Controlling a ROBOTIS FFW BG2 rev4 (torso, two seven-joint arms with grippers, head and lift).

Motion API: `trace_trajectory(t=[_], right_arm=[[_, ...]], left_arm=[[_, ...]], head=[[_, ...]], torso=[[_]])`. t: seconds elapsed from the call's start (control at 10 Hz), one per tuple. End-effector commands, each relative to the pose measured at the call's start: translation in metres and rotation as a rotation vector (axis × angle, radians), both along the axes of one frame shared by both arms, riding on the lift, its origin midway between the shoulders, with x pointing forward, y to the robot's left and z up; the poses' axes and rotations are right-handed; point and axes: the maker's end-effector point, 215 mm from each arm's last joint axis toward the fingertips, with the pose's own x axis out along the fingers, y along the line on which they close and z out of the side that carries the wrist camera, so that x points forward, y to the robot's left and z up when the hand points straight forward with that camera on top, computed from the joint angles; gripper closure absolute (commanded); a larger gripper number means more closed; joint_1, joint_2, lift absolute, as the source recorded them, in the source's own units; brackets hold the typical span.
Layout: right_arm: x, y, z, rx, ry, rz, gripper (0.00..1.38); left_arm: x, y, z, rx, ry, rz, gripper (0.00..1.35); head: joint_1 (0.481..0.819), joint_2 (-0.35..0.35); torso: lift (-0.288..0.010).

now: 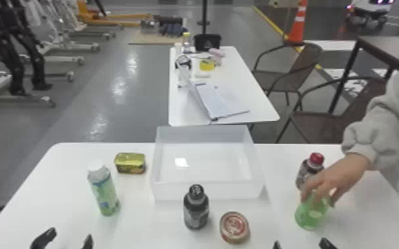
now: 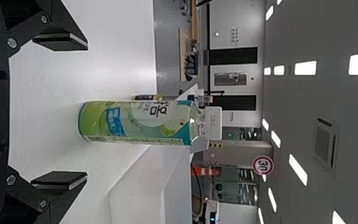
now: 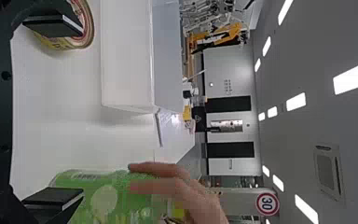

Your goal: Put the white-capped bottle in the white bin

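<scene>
The white-capped bottle (image 1: 104, 192), pale green, stands upright on the table left of the white bin (image 1: 208, 190). My left gripper (image 1: 68, 240) is open at the bottom edge, nearer than the bottle. In the left wrist view, the bottle (image 2: 137, 122) stands beyond the open left gripper (image 2: 60, 111), in line with the space between its fingers and apart from them. My right gripper (image 1: 301, 245) is at the bottom right. From its wrist, the right gripper (image 3: 53, 112) is open, with the white bin (image 3: 126, 56) farther off.
A hand (image 1: 338, 178) holds a green bottle (image 1: 311, 212) beside a red-capped bottle (image 1: 315, 160). A dark bottle (image 1: 196, 208) and a round tin (image 1: 234, 227) stand before the bin. A yellow-green box (image 1: 130, 163) lies left of it.
</scene>
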Motion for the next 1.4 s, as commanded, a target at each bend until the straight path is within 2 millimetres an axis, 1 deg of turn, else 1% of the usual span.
trace_trajectory(t=[0.0, 0.3, 0.5, 0.6, 0.7, 1.3], right_arm=[[0.000, 0.000, 0.000, -0.001, -0.002, 0.000, 0.09], [-0.001, -0.001, 0.004, -0.007, -0.017, -0.005, 0.09], [-0.014, -0.011, 0.015, -0.020, -0.050, -0.056, 0.09], [-0.021, -0.013, 0.017, -0.030, -0.053, -0.067, 0.09], [-0.023, -0.013, 0.016, -0.030, -0.048, -0.069, 0.09], [-0.019, -0.014, 0.015, -0.028, -0.049, -0.069, 0.09]], left_arm=[[-0.001, 0.000, -0.001, -0.002, 0.001, 0.001, 0.30], [-0.004, 0.004, -0.002, -0.015, 0.002, 0.020, 0.30], [-0.008, 0.004, -0.004, -0.021, 0.002, 0.026, 0.30], [-0.012, 0.005, -0.005, -0.020, 0.003, 0.036, 0.30], [-0.014, 0.006, -0.007, -0.024, 0.006, 0.040, 0.30], [-0.013, 0.005, -0.006, -0.026, 0.006, 0.041, 0.30]], head=[[0.549, 0.000], [0.549, 0.000], [0.549, 0.000], [0.549, 0.000], [0.549, 0.000], [0.549, 0.000]], torso=[[-0.100], [-0.100], [-0.100], [-0.100], [-0.100], [-0.100]])
